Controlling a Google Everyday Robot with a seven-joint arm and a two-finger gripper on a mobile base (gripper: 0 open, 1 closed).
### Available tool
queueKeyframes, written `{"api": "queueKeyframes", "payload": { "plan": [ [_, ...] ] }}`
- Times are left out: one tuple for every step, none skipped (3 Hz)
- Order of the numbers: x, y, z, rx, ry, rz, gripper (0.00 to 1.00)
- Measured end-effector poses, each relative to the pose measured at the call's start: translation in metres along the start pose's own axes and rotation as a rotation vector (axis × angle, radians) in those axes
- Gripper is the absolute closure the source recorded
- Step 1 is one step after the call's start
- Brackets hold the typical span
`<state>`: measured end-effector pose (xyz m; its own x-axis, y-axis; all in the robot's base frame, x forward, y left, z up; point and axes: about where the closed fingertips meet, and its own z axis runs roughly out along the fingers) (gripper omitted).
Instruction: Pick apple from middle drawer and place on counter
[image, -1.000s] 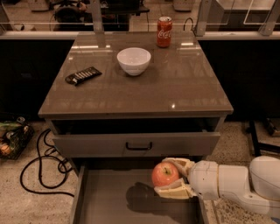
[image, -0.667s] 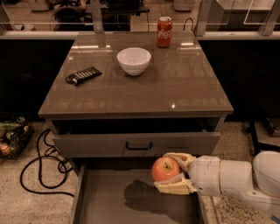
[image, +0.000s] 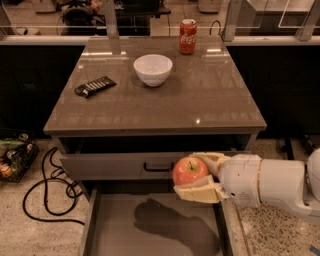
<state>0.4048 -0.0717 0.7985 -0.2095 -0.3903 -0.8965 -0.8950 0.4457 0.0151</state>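
While the middle drawer (image: 125, 235) stands pulled out at the bottom of the cabinet, the gripper (image: 196, 175) hangs over its right part, level with the front of the shallower handled drawer (image: 115, 166). Its fingers are clamped on the apple (image: 190, 171), one cream finger over the top and one beneath. The apple is clear of the drawer floor, with a dark shadow on the grey floor below it. The white arm enters from the right edge. The apple sits below the front edge of the counter (image: 200, 95), not on it. On the counter are a white bowl (image: 153, 69), a red soda can (image: 188, 36) at the back and a dark wrapped bar (image: 95, 86) at the left. Black cables (image: 45, 190) lie on the floor to the left.
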Motion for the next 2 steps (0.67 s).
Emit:
{"api": "queueKeyframes", "payload": {
  "plan": [
    [-0.039, -0.004, -0.016, 0.031, 0.008, -0.01, 1.0],
    [-0.073, -0.02, -0.035, 0.071, 0.009, -0.019, 1.0]
  ]
}}
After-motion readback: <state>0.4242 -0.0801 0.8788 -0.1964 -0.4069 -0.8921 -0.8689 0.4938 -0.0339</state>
